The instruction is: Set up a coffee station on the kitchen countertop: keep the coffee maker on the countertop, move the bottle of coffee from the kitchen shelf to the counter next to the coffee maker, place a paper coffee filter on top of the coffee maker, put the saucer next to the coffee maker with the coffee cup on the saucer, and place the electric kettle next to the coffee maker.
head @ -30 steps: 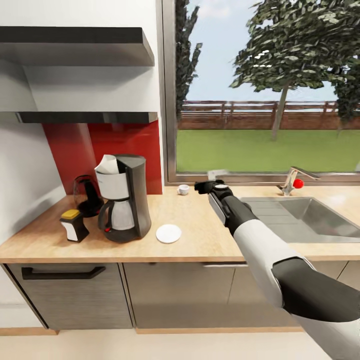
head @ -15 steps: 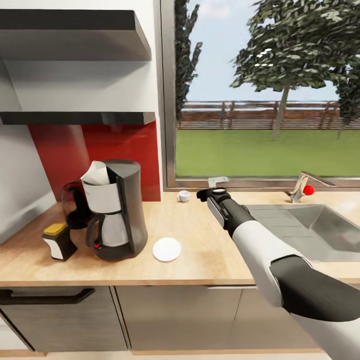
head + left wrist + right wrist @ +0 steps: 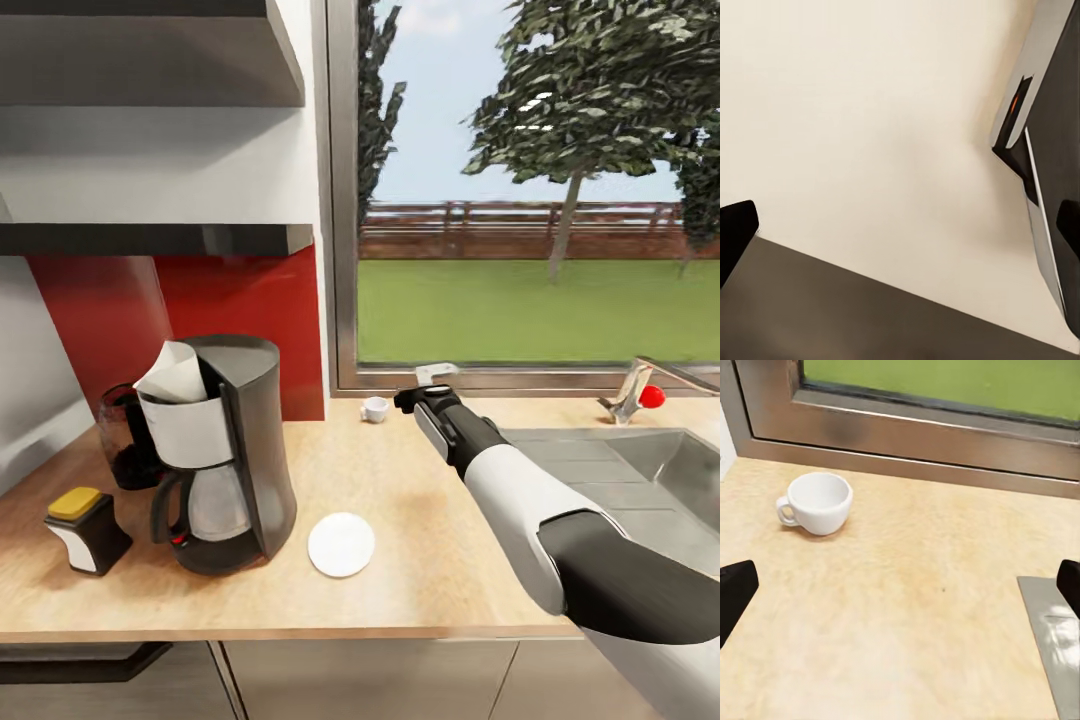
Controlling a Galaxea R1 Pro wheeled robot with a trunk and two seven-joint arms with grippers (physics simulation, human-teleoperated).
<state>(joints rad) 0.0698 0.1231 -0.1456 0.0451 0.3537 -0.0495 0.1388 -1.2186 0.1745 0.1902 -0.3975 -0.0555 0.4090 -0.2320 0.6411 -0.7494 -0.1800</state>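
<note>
Right gripper (image 3: 408, 398) is reaching out over the counter (image 3: 430, 520), fingers spread wide with nothing between them. White cup (image 3: 816, 502) is sitting just ahead and to its left, near the window sill, apart from the fingertips. Saucer (image 3: 341, 544) is lying back toward the front edge beside the coffee maker (image 3: 222, 450), filter (image 3: 176, 372) sticking out on top. Kettle (image 3: 125, 450) is half hidden behind it. Left gripper (image 3: 900, 225) is open too, tips cut off at frame edges. Camera has rolled closer since earlier; bare counter surrounds the cup.
</note>
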